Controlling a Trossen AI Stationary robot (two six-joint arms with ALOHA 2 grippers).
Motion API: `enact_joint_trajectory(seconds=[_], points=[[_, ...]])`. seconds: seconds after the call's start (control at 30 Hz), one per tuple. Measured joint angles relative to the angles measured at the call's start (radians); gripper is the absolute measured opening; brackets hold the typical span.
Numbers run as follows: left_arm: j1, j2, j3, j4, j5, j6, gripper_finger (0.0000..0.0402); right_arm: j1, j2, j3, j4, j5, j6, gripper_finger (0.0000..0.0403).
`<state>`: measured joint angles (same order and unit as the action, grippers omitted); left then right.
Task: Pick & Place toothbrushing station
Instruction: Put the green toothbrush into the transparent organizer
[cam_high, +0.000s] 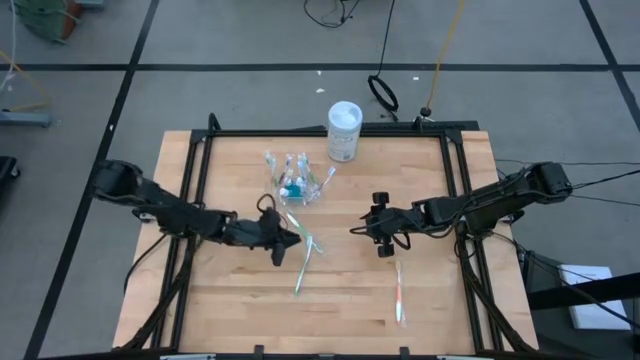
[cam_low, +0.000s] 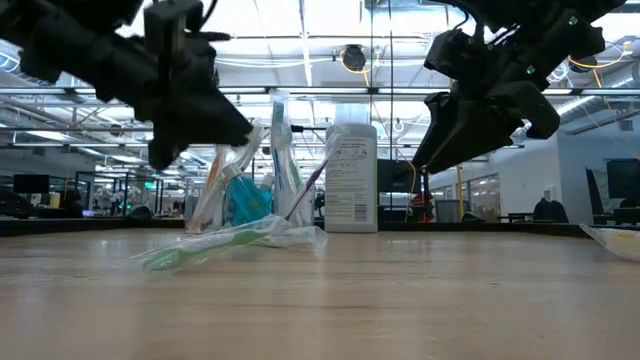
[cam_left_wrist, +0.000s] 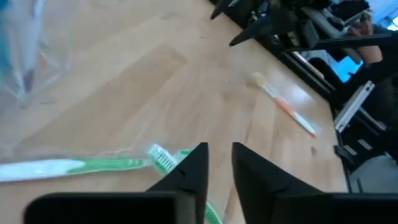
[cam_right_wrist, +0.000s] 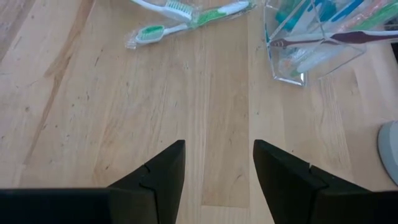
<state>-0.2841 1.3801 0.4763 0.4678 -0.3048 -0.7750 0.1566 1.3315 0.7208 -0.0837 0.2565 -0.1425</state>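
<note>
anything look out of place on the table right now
Yes. Two green toothbrushes lie crossed on the wood beside the left gripper, outside the clear cup, and an orange one lies alone near the right gripper.

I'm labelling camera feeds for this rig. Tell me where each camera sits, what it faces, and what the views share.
High: overhead, straight down on the wooden table; both arms, left gripper, right gripper.
Low: table height, facing the room; the clear plastic cup of brushes, white labelled bottle, both arms overhead.
Left wrist: past its nearly closed fingers at a green-and-white toothbrush and orange-and-white toothbrush.
Right wrist: past its open fingers at green toothbrushes and the cup.
Shared: cup in high, low, right wrist.
</note>
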Motion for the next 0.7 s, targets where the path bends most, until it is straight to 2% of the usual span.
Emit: enact_joint_trajectory(seconds=[0.13, 0.27, 0.43, 0.6, 0.7], points=[[-0.022, 0.139, 0.001, 0.081, -0.005, -0.098, 0.0118, 0.000, 0.000, -0.012, 0.008, 0.000, 0.000, 0.0183], [-0.034, 0.268, 0.030, 0.084, 0.017, -0.210, 0.0160, 0.000, 0.000, -0.041, 0.006, 0.000, 0.000, 0.0183], [-0.018, 0.410, 0.121, 0.087, 0.045, -0.174, 0.0194, 0.000, 0.000, -0.079, 0.005, 0.001, 0.000, 0.0183], [0.021, 0.504, 0.227, 0.079, 0.124, -0.091, 0.0200, 0.000, 0.000, -0.089, 0.006, 0.002, 0.000, 0.0183], [0.051, 0.520, 0.261, 0.029, 0.173, -0.087, 0.0170, 0.000, 0.000, -0.089, 0.011, 0.002, 0.000, 0.0183]])
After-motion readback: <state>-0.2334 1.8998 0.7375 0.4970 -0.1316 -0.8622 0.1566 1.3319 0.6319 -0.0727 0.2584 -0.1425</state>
